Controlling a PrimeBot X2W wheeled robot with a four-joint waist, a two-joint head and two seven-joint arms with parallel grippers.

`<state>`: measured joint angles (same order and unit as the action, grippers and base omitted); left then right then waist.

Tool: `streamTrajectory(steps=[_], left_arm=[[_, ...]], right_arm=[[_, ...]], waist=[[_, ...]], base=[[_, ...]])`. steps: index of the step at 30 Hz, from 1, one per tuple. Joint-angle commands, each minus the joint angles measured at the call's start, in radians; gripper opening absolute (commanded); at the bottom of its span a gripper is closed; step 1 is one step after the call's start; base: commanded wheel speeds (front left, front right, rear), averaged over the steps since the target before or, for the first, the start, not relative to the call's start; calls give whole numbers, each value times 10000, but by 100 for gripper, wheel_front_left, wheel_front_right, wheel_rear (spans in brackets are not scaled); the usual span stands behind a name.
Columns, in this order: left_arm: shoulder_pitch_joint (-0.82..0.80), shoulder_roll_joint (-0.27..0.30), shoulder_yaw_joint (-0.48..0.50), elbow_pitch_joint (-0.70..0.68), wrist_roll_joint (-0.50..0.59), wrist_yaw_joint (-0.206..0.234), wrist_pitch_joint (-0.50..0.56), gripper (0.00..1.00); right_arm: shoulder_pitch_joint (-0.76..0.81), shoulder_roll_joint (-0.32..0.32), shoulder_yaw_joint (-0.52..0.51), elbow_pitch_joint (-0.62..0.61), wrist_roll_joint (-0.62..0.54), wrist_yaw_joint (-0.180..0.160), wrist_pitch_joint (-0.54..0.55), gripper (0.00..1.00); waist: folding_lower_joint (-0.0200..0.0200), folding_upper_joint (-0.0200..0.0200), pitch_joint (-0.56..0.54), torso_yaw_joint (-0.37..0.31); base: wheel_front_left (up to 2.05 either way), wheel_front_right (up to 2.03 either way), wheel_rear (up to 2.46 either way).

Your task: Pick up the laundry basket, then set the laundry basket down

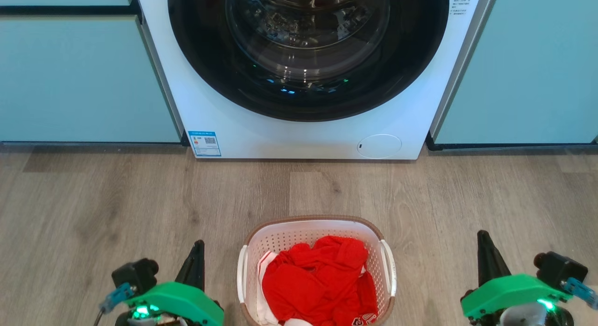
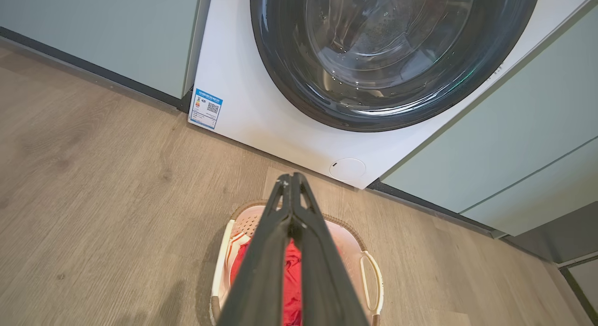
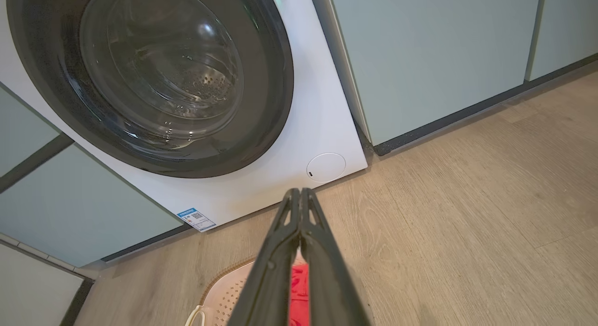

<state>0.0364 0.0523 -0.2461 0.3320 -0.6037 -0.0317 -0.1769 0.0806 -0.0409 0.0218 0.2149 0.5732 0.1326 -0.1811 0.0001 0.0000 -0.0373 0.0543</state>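
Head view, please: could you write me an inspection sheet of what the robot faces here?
Surface: wood-look floor.
Job's things: laundry basket on the floor, untouched, between the pincers.
Clutter: red clothes inside the basket.
Pincers: left pincer shut, empty; right pincer shut, empty.
Cables: blue connectors at the pincer mounts.
Surroundings: white washer beyond the basket; pale green cabinets either side.

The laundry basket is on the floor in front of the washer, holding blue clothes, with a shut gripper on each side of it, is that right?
Not quite: the clothes are red, not blue, as the head view shows. The rest holds: the laundry basket sits on the floor before the washer, with the left gripper and right gripper shut either side.
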Motion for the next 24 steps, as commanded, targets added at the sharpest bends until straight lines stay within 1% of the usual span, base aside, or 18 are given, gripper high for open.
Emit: streamTrajectory(steps=[1,24], left_arm=[[-594,66,206,-378,-183,-53,26,0],[-786,110,933,-509,-2630,-278,645,0]], right_arm=[[-581,-138,-52,-261,197,-4,52,0],[-885,-199,-265,-133,2722,-8,667,0]], waist=[[0,0,2,-3],[0,0,99,-133]], base=[[0,0,0],[0,0,0]])
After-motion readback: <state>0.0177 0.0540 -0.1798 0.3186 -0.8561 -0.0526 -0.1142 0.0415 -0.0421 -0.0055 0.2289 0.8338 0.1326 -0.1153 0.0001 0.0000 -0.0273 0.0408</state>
